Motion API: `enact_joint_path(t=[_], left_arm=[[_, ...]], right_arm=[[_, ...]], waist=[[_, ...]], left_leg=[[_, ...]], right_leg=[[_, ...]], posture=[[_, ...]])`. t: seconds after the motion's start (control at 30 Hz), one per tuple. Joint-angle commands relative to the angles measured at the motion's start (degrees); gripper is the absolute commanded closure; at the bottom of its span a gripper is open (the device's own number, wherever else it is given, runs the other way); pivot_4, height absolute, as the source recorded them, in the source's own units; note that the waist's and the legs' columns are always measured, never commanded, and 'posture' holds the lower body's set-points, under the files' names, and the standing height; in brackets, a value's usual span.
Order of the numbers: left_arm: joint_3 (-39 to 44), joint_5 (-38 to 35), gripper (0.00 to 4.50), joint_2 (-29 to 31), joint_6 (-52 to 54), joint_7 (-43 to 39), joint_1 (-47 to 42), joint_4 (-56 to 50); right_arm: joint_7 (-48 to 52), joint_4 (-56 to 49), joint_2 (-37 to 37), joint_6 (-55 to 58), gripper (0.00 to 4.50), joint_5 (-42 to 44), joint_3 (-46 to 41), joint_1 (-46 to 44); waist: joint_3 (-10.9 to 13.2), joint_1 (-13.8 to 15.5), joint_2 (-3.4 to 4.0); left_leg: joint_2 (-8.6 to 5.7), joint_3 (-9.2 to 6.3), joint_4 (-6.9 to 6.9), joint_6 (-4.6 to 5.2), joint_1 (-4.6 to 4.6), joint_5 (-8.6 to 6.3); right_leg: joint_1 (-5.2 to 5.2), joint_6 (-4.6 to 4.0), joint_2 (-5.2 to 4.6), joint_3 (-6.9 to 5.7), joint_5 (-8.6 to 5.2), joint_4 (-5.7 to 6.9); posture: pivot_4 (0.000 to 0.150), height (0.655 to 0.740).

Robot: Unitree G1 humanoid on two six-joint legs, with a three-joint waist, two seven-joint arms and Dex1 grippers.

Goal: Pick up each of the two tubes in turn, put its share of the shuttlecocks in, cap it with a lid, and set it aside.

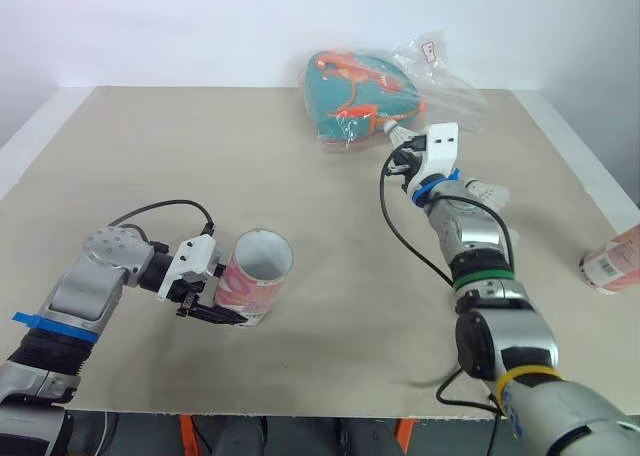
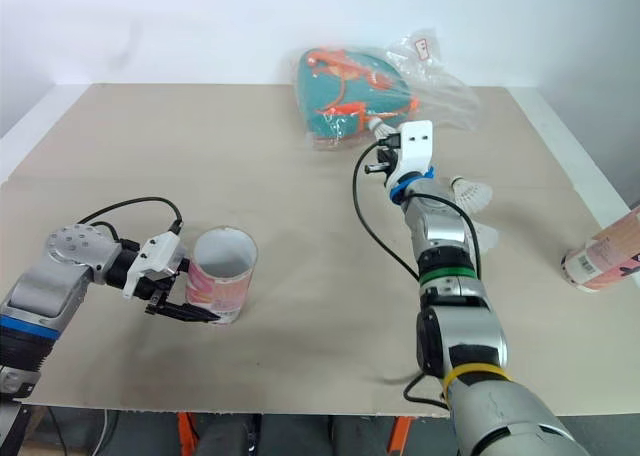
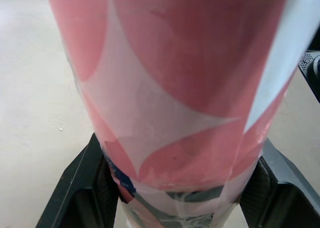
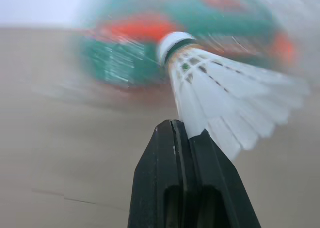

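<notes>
- Beige bench (image 1: 150, 156) runs back to a white wall, and you have wide bare surface across its left half and middle.
- Your left gripper (image 1: 222, 311) is near the front-left of the bench. Its fingers (image 3: 82, 188) are clamped on the base of the pink-and-white tube (image 1: 255, 276).
- That tube stands upright with its open mouth up, set back a little from the front edge and with free room on every side.
- Your right gripper (image 4: 176, 125) is raised toward the far side of the bench. Its fingers (image 4: 160, 178) are pinched together on the feather skirt of a shuttlecock (image 4: 225, 93), with the cork end pointing away from the wrist.
- Just beyond that shuttlecock lies a clear plastic bag (image 1: 365, 96) holding something teal and orange, close to the far edge.
- Another shuttlecock (image 1: 488, 191) lies on the bench just to the right of your right forearm.
- A second tube (image 1: 612, 261) stands upright at the right edge of the bench, well apart from both arms.
</notes>
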Motion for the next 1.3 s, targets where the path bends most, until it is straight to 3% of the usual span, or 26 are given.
enact_joint_path(t=[0.03, 0.2, 0.33, 0.5, 0.7, 0.97, 1.0, 1.07, 1.3], left_arm=[[-1.8, 0.4, 1.87, 0.1, 0.8, -0.7, 0.8, -1.0], [-2.4, 0.2, 1.87, 0.8, 1.3, -1.6, 0.3, -0.5], [-3.8, -0.2, 1.87, 1.6, 1.1, -2.0, -0.7, 0.7], [-5.6, -1.2, 1.87, 2.2, 0.7, -2.0, -2.3, 2.4], [-7.5, -1.8, 1.87, 2.3, -0.4, -2.0, -4.3, 4.6], [-8.5, -2.2, 1.87, 2.1, -1.5, -2.0, -5.4, 6.2], [-8.5, -2.2, 1.87, 2.0, -1.5, -2.0, -5.5, 6.3], [-8.4, -2.1, 1.87, 1.9, -1.6, -2.0, -5.5, 6.5], [-8.1, -2.0, 1.87, 1.6, -2.1, -2.0, -5.5, 7.2]], right_arm=[[17.8, -28.9, -7.2, 9.9, 4.47, 11.0, 4.5, 9.3], [32.1, -51.1, -20.5, 18.9, 4.47, 21.8, 5.1, 16.5], [38.7, -58.8, -26.3, 20.7, 4.47, 27.7, 4.3, 14.8], [42.9, -59.7, -30.5, 18.9, 4.47, 21.8, 10.9, 10.9], [41.7, -54.4, -26.5, 15.0, 4.47, 10.4, 20.5, 1.6], [49.3, -53.8, -26.0, 13.2, 4.47, 8.7, 24.6, -2.4], [49.5, -53.5, -25.6, 13.4, 3.99, 8.6, 24.7, -3.0], [50.3, -52.6, -25.0, 14.4, 3.65, 9.1, 24.8, -4.7], [51.5, -51.3, -22.9, 16.5, 0.57, 12.5, 22.5, -7.5]], waist=[[0.0, 0.2, 0.03], [0.1, -0.1, 0.14], [0.1, -0.3, 0.13], [0.1, -0.2, 0.11], [0.1, -0.2, 0.12], [0.1, 0.1, 0.09], [0.1, 0.0, 0.1], [0.1, 0.0, 0.09], [0.1, 0.0, 0.09]], left_leg=[[0.01, -0.01, 0.01, 0.0, -0.01, -0.03], [0.01, 0.0, 0.05, 0.02, 0.02, -0.07], [0.1, 0.03, 0.14, 0.05, 0.1, -0.05], [0.14, 0.07, 0.23, 0.06, 0.14, -0.03], [0.14, 0.11, 0.21, 0.06, 0.08, -0.03], [0.12, 0.03, 0.19, 0.04, 0.03, -0.04], [0.12, 0.03, 0.19, 0.04, 0.03, -0.04], [0.14, 0.03, 0.21, 0.05, 0.06, -0.03], [0.16, 0.03, 0.24, 0.04, 0.06, 0.01]], right_leg=[[0.0, -0.01, 0.0, -0.01, -0.02, 0.0], [0.02, -0.03, -0.01, -0.02, -0.04, 0.0], [0.07, 0.25, 0.07, 0.0, -0.16, 0.01], [0.08, 0.27, 0.09, 0.02, -0.11, 0.01], [-0.02, 0.27, 0.1, 0.04, -0.12, 0.01], [-0.01, 0.19, 0.08, -0.03, -0.15, 0.02], [-0.01, 0.19, 0.08, -0.03, -0.15, 0.03], [0.0, 0.23, 0.09, -0.04, -0.13, 0.04], [0.01, 0.25, 0.09, -0.05, -0.06, 0.04]], posture=[[0.15, 0.74], [0.15, 0.74], [0.15, 0.74], [0.15, 0.74], [0.15, 0.74], [0.15, 0.74], [0.15, 0.74], [0.15, 0.74], [0.15, 0.74]])
